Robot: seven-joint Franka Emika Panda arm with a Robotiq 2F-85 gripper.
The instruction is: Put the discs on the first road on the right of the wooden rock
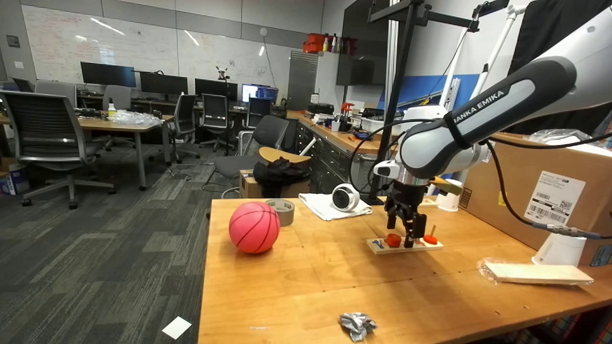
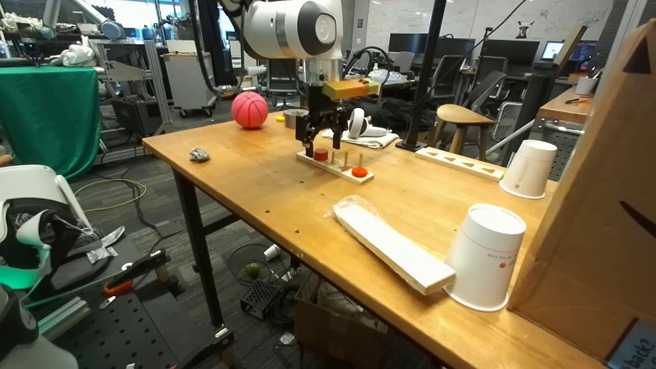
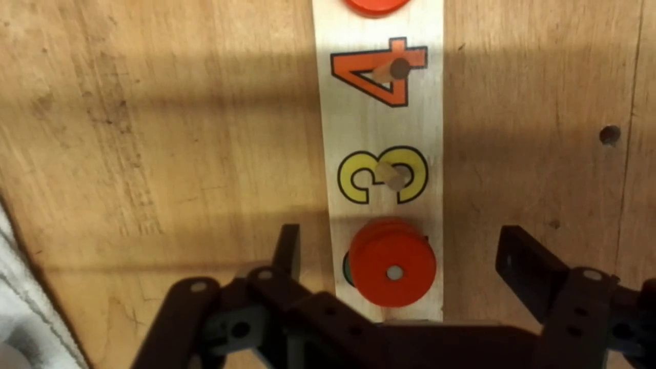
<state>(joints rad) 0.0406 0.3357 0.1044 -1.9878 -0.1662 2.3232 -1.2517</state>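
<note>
We see the gripper (image 3: 402, 248) released and spread wide, its two fingers (image 3: 289, 251) one on either side of a stack of red discs (image 3: 376, 287), apart from it. We count at least two discs there, threaded on a peg (image 3: 394, 272) whose pale tip shows in the top one. The stack sits on the wooden base (image 3: 359, 128), just beside a peg (image 3: 395, 179) at a yellow "3" (image 3: 420, 174); next comes a peg (image 3: 400, 68) at an orange "4" (image 3: 400, 92), and past that one orange-red disc (image 2: 359, 172) on the peg (image 2: 361, 159) nearest the end. Beside the stack we catch a sliver of green print (image 3: 348, 269), mostly covered; in an exterior view, a blue mark (image 1: 377, 243) is too small to read.

On the arm (image 1: 519, 91) we read "ANKA EMIKA", right after a black strap (image 1: 456, 131).

Across the table (image 1: 296, 286) we count one red-pink ball (image 1: 254, 227), one roll of tape (image 1: 284, 213), one crumpled piece of foil (image 1: 357, 326), one wrapped board (image 2: 392, 246), one wooden strip (image 2: 458, 165) with dark triangles, two upturned white cups (image 2: 484, 261), and one white cloth (image 1: 318, 205) with a white device (image 1: 345, 197) on it. One cardboard box (image 1: 502, 177) carries a white label (image 1: 554, 200) with barcodes, its print too fine for us; in an exterior view its blue sticker (image 2: 633, 346) shows "back?".
</note>
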